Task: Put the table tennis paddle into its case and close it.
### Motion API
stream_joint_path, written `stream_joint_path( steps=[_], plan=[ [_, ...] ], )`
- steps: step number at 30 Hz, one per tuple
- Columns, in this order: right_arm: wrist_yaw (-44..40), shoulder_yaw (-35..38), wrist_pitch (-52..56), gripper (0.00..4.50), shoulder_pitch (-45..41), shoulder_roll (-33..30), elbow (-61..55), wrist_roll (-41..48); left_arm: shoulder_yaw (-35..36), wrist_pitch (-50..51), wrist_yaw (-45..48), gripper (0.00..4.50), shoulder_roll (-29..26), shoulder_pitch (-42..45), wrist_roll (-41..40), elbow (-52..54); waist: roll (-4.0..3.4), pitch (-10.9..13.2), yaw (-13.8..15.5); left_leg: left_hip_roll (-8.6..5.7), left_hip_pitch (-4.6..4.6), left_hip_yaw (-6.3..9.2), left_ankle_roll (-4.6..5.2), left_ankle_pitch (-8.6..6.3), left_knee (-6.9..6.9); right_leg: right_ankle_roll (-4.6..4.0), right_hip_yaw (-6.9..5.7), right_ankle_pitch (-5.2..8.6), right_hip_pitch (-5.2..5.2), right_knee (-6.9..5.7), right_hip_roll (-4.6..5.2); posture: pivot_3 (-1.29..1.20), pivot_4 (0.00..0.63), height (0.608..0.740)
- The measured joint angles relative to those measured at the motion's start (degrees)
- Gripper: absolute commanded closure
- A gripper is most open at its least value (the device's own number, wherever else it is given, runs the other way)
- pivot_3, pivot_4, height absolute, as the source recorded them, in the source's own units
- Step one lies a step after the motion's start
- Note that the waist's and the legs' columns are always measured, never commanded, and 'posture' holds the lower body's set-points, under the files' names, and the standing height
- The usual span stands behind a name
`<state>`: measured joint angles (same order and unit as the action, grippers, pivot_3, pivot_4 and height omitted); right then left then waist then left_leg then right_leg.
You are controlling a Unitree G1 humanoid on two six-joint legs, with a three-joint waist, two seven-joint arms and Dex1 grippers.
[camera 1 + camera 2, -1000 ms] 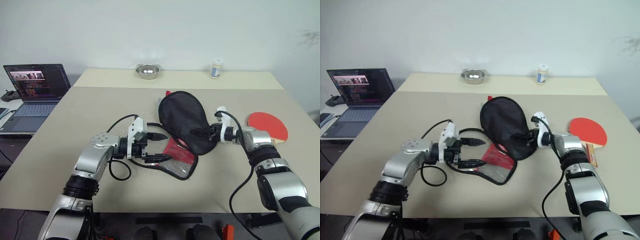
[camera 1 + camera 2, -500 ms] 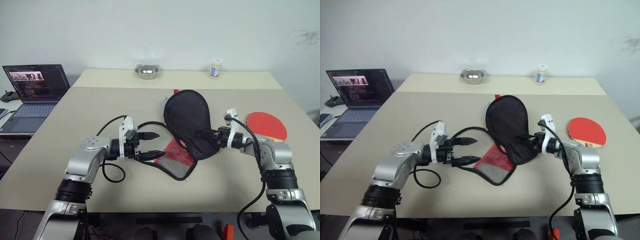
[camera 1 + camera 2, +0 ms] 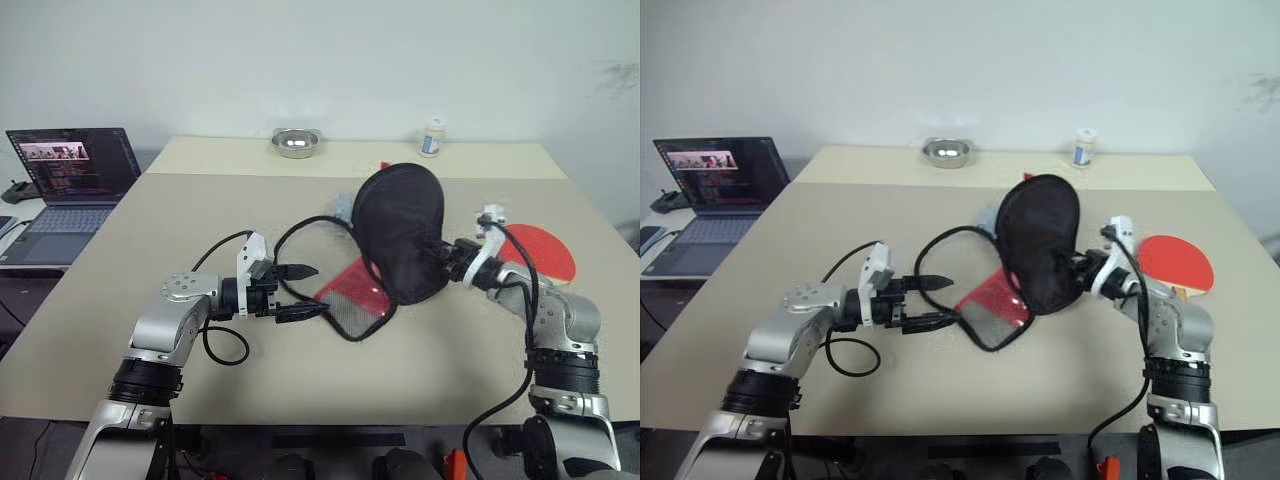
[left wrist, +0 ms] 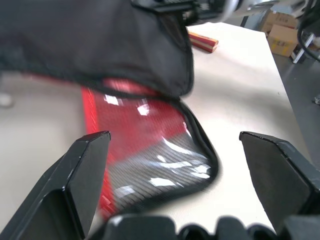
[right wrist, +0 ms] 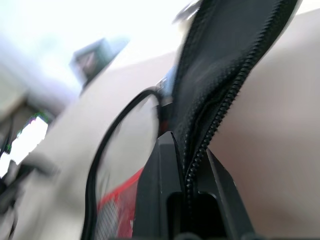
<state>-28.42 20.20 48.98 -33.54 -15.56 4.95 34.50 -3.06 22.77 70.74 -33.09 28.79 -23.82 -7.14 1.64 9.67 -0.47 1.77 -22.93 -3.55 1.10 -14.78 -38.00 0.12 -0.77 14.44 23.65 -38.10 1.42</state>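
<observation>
Left gripper point(image 3: 303, 292) spread wide, just beside case point(image 3: 398, 240), at its red mesh half. Right gripper point(image 3: 438, 258) pinched on case's black flap, holding it upright. Paddle point(image 3: 540, 250) flat right of case, by right arm.

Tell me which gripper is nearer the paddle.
Right. The right gripper, shut on the case, sits just beside the paddle. The left gripper is open at the case's far side.
</observation>
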Motion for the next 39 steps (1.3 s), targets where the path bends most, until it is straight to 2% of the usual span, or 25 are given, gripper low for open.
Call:
stream_joint_path(
  steps=[13,18,23,32,38,39],
  plan=[
    [16.25,6.56,-7.38,4.45,1.49,5.41,3.21,0.43,-0.04,-1.98,0.20,0.00,0.81,0.08,0.04,-1.06,-0.01,0.01,-0.12,0.01,0.00,-0.03,0.00,0.00,0.04,0.00,0.03,0.00,0.02,0.01,0.00,0.00,0.150,0.740],
    [19.66,4.66,-7.17,4.45,3.17,4.50,3.33,-1.71,-0.11,-2.26,0.51,0.00,0.83,0.12,0.10,-2.07,-0.01,0.01,-0.41,0.00,-0.01,-0.03,0.00,0.00,0.05,0.00,0.04,0.00,0.02,0.02,0.00,0.00,0.150,0.740],
    [17.03,-1.43,-1.04,4.45,3.98,-1.48,3.29,-3.07,-0.51,-3.36,1.19,0.00,0.86,0.16,0.39,-2.56,-0.02,0.01,-0.73,-0.01,0.00,-0.05,0.00,0.00,0.05,0.01,0.05,0.00,0.03,0.02,0.00,0.00,0.150,0.740],
    [3.40,-11.11,2.08,4.45,1.72,-14.11,4.88,-6.22,-1.29,-4.37,1.33,0.00,1.01,0.17,0.88,-2.94,-0.01,0.02,-1.08,0.00,-0.01,-0.04,0.01,0.00,0.08,0.03,0.04,0.01,0.03,0.09,-0.06,0.00,0.150,0.740],
    [-0.64,-12.60,1.60,4.45,-0.66,-15.85,11.03,-8.48,-1.36,-4.51,1.37,0.00,1.06,0.17,1.11,-2.96,0.01,0.02,-1.08,0.00,-0.01,-0.04,0.01,-0.01,0.08,0.03,0.04,0.01,0.03,0.09,-0.06,0.00,0.150,0.740],
    [-0.93,-12.60,1.61,4.26,-0.89,-15.87,11.76,-8.68,-1.37,-4.52,1.39,0.00,1.07,0.17,1.12,-2.96,0.01,0.03,-1.09,0.00,-0.02,-0.04,0.01,0.00,0.08,0.02,0.04,0.01,0.03,0.09,-0.06,0.00,0.150,0.740]
  ],
)
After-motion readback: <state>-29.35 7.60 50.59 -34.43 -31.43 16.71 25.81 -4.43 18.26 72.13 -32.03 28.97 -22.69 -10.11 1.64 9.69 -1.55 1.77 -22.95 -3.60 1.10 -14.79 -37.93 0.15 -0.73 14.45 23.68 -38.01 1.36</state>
